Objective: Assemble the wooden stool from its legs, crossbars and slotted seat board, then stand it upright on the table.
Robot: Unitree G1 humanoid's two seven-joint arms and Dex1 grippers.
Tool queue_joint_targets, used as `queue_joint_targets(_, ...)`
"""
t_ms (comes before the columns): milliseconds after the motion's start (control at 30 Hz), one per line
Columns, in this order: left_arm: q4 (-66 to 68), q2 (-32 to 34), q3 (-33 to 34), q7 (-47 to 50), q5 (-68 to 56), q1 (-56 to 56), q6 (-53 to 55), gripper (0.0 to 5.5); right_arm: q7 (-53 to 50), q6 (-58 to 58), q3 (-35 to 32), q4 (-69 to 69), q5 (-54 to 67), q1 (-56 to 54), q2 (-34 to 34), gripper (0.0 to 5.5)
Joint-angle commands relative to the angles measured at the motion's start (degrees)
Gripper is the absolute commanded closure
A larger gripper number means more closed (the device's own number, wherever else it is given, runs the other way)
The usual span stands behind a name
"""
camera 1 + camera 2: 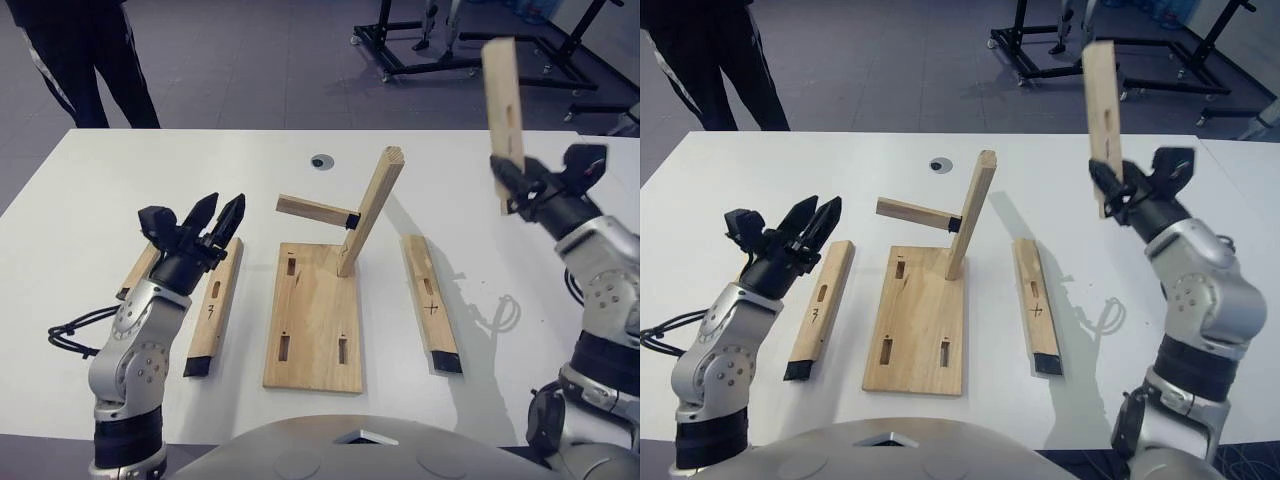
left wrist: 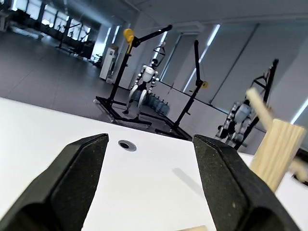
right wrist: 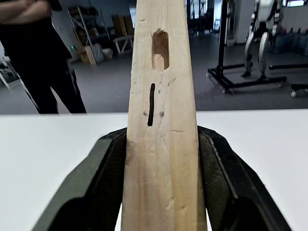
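Left eye view says early days: one leg (image 1: 372, 205) with its crossbar (image 1: 312, 209) stands in the seat board (image 1: 315, 335) at centre, two legs (image 1: 430, 310) lie flat beside it, my right jaws pinch another leg (image 1: 503, 110) upper right, and my left jaws are spread and empty.

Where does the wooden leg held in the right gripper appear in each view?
Left eye view: the leg, upper right, raised above the white table.
Right eye view: the leg, upper right of centre.
Left wrist view: probably the leg, blurred and pale, far off.
Right wrist view: the leg runs down the centre, clamped in the right gripper.
Shared landmark: the white table.
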Motion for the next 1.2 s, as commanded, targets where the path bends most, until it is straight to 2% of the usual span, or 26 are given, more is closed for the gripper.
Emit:
queue_joint_targets(33,3.3,2.5,0.2,-1.0,3.5,-4.3,-1.5,2.30,2.9,1.3,0.1,-7.7,14.1,-5.5,2.5,3.49)
queue_joint_targets(133,1.0,3.4,0.0,-2.6,0.4,-5.8,0.9,2.30,5.8,3.9,0.2,-13.5,30.4,-3.6,2.6,3.50)
queue_joint_targets(167,-1.4,3.9,0.2,-4.7,-4.2,-5.4,2.7,2.30,6.9,5.1,1.9,-14.9,34.6,-1.8,2.8,3.50)
queue_joint_targets(267,-6.8,6.4,1.1,-11.0,-17.3,-3.3,7.4,2.30,9.6,6.0,9.8,-19.9,35.8,3.5,2.4,3.50)
queue_joint_targets(333,-11.5,7.4,3.8,-10.5,-32.4,-3.1,8.8,2.30,8.9,6.1,14.7,-20.4,37.0,4.2,3.9,3.50)
queue_joint_targets(400,-13.4,9.4,4.3,-9.4,-37.9,-4.3,10.3,2.30,9.8,4.6,18.6,-20.7,34.8,4.9,4.7,3.50)
queue_joint_targets(467,-13.6,11.4,3.5,-10.5,-38.5,-4.6,11.0,2.30,11.3,2.6,22.3,-19.5,31.6,4.7,5.3,3.50)
queue_joint_targets(633,-13.1,12.3,-0.6,-10.8,-37.3,-3.2,12.0,1.46,14.7,0.0,26.2,-17.2,28.3,3.5,4.9,3.50)
queue_joint_targets(800,-13.2,13.4,-3.3,-12.0,-40.7,-3.1,14.1,1.44,20.4,-2.6,30.9,-14.3,21.9,2.3,3.2,3.50)
queue_joint_targets(1033,-10.0,13.3,-0.9,-10.7,-44.5,-5.0,13.3,1.44,25.3,-4.3,35.9,-13.2,16.6,2.1,1.1,3.50)
queue_joint_targets(1200,-9.1,14.1,-0.9,-11.6,-43.1,-4.5,13.9,1.44,27.7,-4.4,37.1,-12.9,15.3,2.0,0.0,3.50)
